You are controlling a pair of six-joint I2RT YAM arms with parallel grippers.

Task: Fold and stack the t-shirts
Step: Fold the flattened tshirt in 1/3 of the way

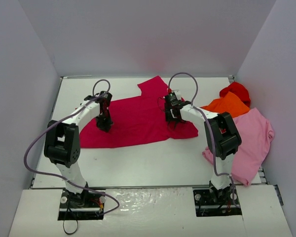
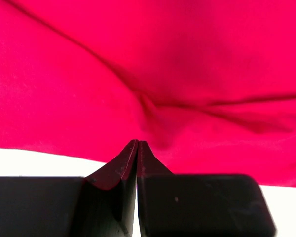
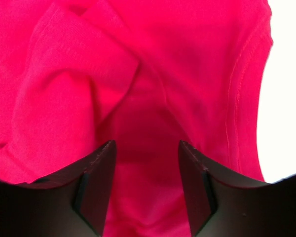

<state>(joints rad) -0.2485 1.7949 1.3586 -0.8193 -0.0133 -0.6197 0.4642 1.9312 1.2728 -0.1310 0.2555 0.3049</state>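
Observation:
The large crimson t-shirt [image 1: 138, 118] lies spread across the middle of the table, one sleeve pointing to the back. My left gripper [image 1: 104, 124] is down on its left part, shut, and creases in the cloth [image 2: 187, 59] meet ahead of the tips [image 2: 138, 143]. My right gripper [image 1: 171, 118] stands open just over the shirt's right part. Rumpled cloth [image 3: 89, 74] and a stitched hem lie beneath the spread fingers [image 3: 147, 145], which hold nothing. At the right lie the light pink t-shirt [image 1: 251, 138], the orange one [image 1: 229, 104] and the bright red one [image 1: 237, 90].
White walls close in the table [image 1: 138, 163] at the back and on both sides. The three shirts on the right overlap in a loose heap, and the pink one hangs over the table's right edge. Cables loop above both arms.

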